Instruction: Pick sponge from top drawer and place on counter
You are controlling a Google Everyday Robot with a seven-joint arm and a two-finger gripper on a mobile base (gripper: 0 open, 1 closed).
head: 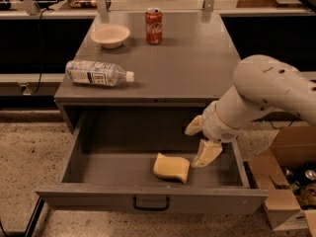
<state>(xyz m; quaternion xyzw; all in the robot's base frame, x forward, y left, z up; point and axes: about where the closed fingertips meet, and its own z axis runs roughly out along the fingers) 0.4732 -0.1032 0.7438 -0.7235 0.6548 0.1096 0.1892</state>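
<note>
The pale yellow sponge point(171, 167) lies flat on the floor of the open top drawer point(113, 167), right of centre and near the front panel with its dark handle point(151, 203). My gripper point(200, 142) hangs over the drawer's right part, just right of the sponge and slightly above it. Its two cream fingers point(207, 153) are spread apart and hold nothing. The lower finger's tip is close to the sponge's right edge but apart from it. The grey counter point(192, 68) is the cabinet top above the drawer.
On the counter stand a white bowl point(110, 35) and a red soda can point(153, 25) at the back, and a plastic water bottle point(97, 73) lies on its side at the left front. A cardboard box point(291, 181) with items sits on the floor to the right.
</note>
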